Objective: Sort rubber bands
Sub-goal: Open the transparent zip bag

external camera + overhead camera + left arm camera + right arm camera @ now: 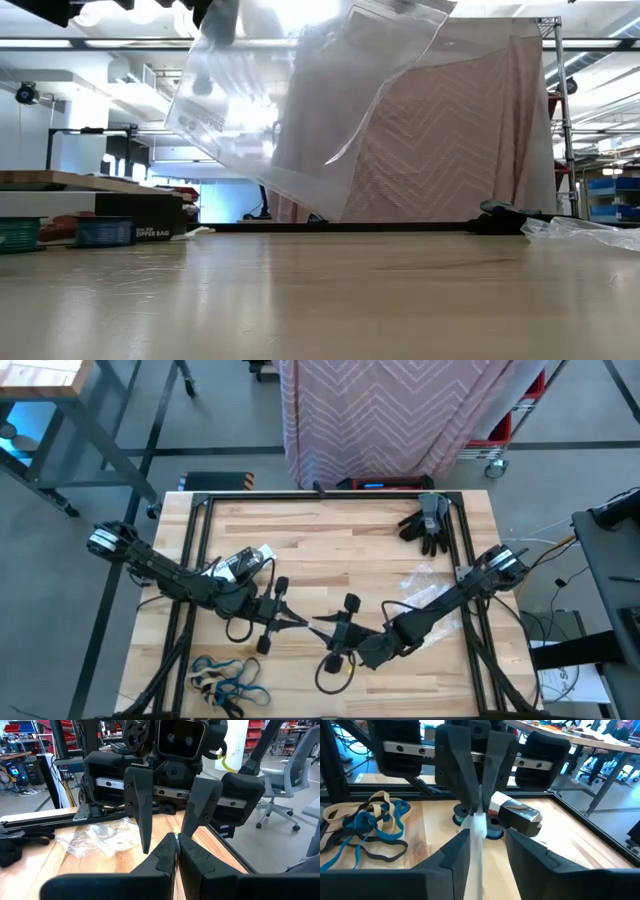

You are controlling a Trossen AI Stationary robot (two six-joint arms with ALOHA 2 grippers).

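Left gripper (300, 621) sits over the middle of the table (330, 550), its fingers (165, 855) pressed together on the edge of a clear plastic bag (300, 110), which in the low view hangs above the tabletop as a large see-through sheet. Facing it tip to tip from the other side is the right gripper (322, 622), whose fingers (460, 850) stand partly apart on either side of the same bag's pale edge (476, 840); they do not pinch it shut, so the bag is carried by the left gripper alone. The rubber bands (228, 682) lie in a loose tangle of blue, tan and black loops on the wood, off to the outer side of the left gripper near the table's front edge, well apart from both sets of fingers and untouched; the right wrist view shows them (362, 822) heaped together beside the left arm. Behind the left gripper, by that arm, a small box with a white label (242, 563) rests on the table. Beyond the right gripper, beside the right arm, a second crinkled clear bag (425, 585) lies flat, and farther off, near the far corner on that side, lie dark work gloves (428, 522).
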